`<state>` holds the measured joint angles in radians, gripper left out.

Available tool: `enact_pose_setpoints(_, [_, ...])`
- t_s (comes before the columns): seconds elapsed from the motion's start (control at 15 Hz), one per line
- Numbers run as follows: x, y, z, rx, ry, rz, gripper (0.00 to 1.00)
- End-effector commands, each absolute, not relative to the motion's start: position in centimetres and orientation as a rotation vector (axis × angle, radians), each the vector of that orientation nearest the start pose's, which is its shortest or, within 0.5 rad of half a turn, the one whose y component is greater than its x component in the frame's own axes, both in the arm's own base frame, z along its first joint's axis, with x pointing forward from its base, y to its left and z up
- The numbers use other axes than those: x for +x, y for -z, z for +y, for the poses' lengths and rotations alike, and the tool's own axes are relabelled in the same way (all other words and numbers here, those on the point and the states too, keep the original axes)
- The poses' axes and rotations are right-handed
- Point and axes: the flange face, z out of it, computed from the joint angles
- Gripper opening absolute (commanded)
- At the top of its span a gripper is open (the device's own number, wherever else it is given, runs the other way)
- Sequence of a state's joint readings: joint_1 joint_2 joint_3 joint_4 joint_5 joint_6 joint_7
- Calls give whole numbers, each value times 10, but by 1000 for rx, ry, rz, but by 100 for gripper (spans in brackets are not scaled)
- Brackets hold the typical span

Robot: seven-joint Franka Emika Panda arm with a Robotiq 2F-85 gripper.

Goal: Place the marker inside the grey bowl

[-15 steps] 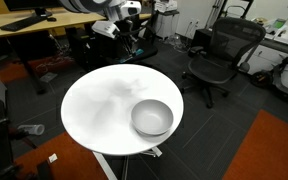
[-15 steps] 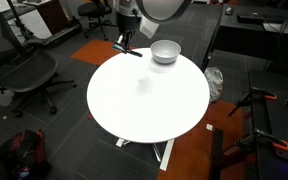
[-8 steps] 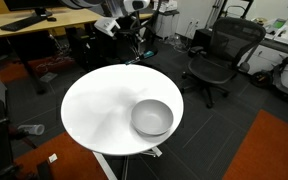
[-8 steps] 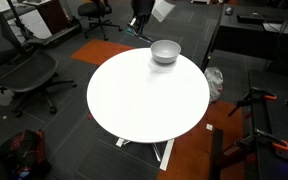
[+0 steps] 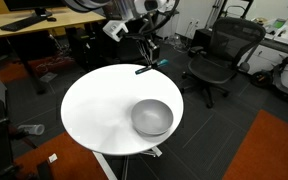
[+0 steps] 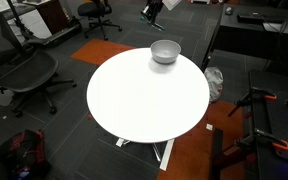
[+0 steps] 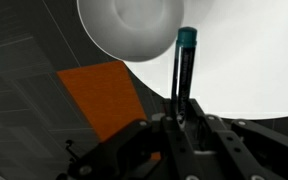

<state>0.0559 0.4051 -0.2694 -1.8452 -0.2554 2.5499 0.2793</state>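
Exterior view, nearest us: the round white surface (image 5: 89, 115), with the grey bowl (image 5: 150, 124) upright on its near right part. Past the bowl, over the surface's far edge, the fingers (image 5: 145, 50) hung down and pinched the marker (image 5: 150, 67). It was tilted in the air, clear of the surface and apart from the bowl. Beyond that we noted a black chair (image 5: 219, 55) and a desk (image 5: 44, 18).

Wrist view: the fingers (image 7: 200, 135) sat lowest in frame, clamped on either side of the marker (image 7: 180, 85). Its teal tip pointed away and overlapped the bowl's (image 7: 124, 30) rim from this angle. Underneath lay the surface (image 7: 254, 70), and past its edge orange carpet (image 7: 99, 95).

In an exterior view we saw the bowl (image 6: 165, 52) on the far side of the surface (image 6: 144, 105), with the fingers (image 6: 152, 10) high beyond it. The marker was small but visible there.
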Motion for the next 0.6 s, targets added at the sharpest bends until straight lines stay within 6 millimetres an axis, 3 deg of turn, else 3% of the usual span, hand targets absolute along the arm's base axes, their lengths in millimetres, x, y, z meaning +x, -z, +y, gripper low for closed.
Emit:
enact_pose_setpoints(0.0, [640, -345, -144, -3346, 468, 561, 5])
enact_pose_setpoints(0.53, [626, -308, -176, -3332, 370, 715, 5])
